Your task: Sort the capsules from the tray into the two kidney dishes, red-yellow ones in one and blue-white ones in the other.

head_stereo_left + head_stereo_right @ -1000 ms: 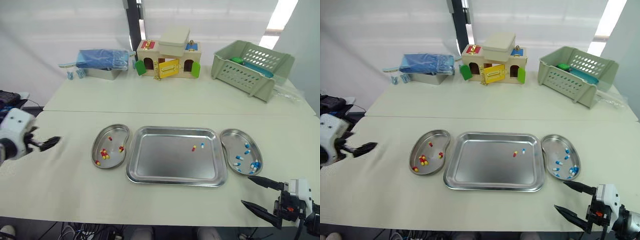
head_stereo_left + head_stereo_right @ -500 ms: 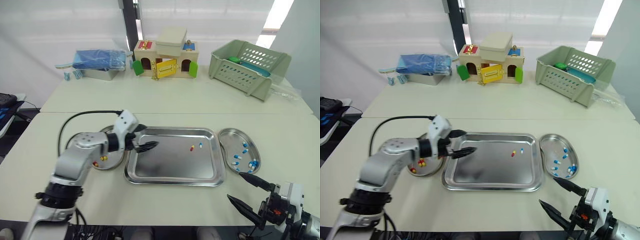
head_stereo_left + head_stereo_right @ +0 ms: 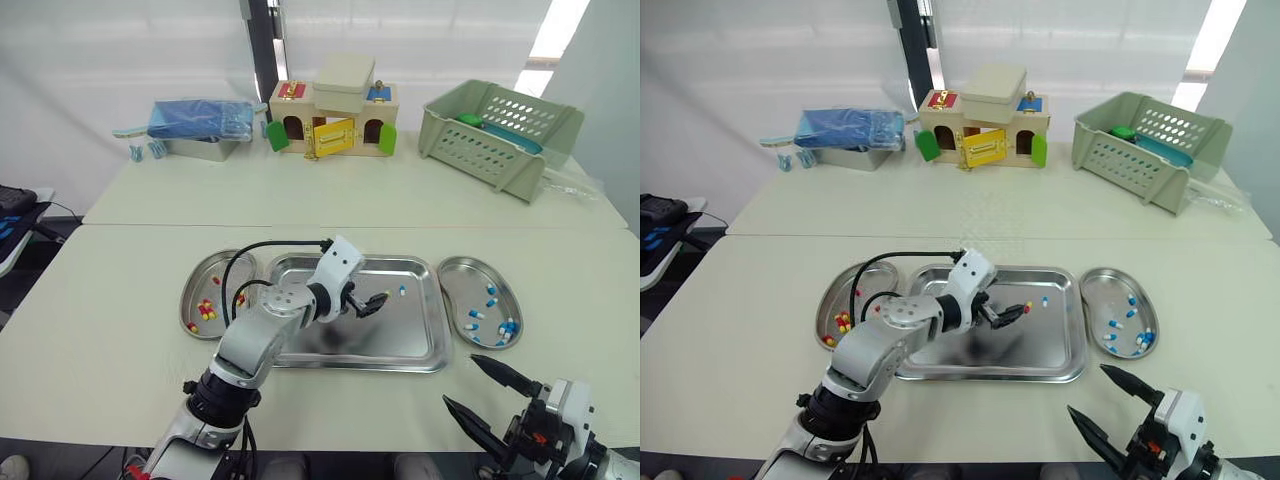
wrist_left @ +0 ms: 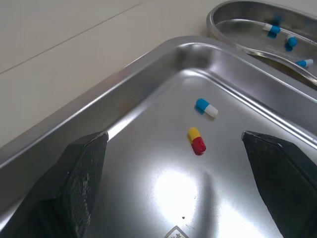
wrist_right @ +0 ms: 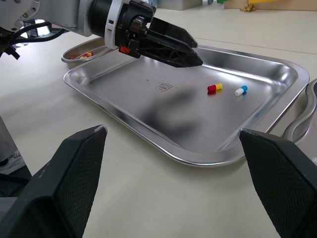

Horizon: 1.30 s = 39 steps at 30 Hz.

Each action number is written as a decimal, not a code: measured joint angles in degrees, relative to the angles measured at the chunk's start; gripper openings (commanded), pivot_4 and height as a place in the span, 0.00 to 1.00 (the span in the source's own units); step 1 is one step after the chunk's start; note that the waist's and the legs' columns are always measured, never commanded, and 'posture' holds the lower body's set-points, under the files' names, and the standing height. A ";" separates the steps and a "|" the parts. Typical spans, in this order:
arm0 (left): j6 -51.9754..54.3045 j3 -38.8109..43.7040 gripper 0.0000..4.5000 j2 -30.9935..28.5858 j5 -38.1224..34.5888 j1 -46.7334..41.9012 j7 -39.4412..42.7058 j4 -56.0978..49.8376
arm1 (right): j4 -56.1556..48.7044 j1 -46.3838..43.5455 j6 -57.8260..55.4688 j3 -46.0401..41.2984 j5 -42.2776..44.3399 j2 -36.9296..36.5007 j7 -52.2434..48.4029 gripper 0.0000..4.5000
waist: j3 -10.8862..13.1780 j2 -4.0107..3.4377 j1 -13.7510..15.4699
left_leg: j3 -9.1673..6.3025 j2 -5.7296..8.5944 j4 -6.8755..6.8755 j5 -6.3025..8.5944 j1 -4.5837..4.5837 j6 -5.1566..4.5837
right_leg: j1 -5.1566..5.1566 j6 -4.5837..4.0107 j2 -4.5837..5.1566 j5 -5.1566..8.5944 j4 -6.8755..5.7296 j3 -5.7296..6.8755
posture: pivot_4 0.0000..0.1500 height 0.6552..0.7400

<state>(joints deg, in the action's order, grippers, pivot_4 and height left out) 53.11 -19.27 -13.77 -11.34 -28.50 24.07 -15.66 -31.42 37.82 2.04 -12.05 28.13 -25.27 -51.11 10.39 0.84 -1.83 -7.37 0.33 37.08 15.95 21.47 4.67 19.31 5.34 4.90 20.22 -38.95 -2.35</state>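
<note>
The left gripper point(image 3: 372, 304) hovers low over the tray point(image 3: 350, 366) with its fingers spread wide. The red-yellow capsule point(image 4: 196, 140) lies just ahead of the tips, roughly between them, in the tray's right half toward the far edge, and the blue-white capsule point(image 4: 206, 107) sits just beyond it. Its long axis runs roughly along the reach, so the fingers would likely close across its narrow width. The right gripper point(image 3: 460, 380), also spread, hangs at the bench's near edge, well apart, so the left arm is nearer.

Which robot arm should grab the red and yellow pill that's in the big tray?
Left. The left gripper hovers open over the tray, aimed straight at the red-yellow capsule. The right gripper hangs outside the tray, farther from that capsule.
</note>
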 measured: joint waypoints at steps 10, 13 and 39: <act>1.96 -4.05 1.00 4.43 4.96 -0.52 -6.17 2.56 | -1.09 0.96 0.04 0.62 -0.14 0.01 1.50 1.00 | 0.00 0.00 0.16 | 0.01 0.02 0.01 0.00 0.01 0.00 | 0.00 0.00 0.01 0.00 0.02 0.00 | 1.00 1.00; 0.69 -4.24 1.00 6.20 6.07 -0.69 -7.28 4.96 | -1.09 0.95 0.09 1.08 -0.40 0.02 1.85 1.00 | 0.00 0.00 0.14 | 0.01 0.02 0.00 0.00 0.01 0.00 | -0.01 0.00 0.01 0.00 0.02 0.00 | 1.00 1.00; -3.58 -3.99 0.29 9.50 8.22 -0.69 -7.24 10.68 | -1.12 0.45 1.57 2.78 -1.16 0.06 3.84 1.00 | -0.01 -0.02 0.16 | 0.02 0.02 0.00 -0.01 0.01 0.01 | -0.01 0.01 0.03 0.00 0.03 0.01 | 1.00 1.00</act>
<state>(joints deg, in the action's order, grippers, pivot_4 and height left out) 49.53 -23.26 -4.27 -3.13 -29.19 16.83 -4.98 -32.54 38.27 3.61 -9.27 26.97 -25.20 -47.27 10.38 0.82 -1.66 -7.35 0.35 37.08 15.94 21.48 4.68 19.30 5.35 4.92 20.22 -38.92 -2.34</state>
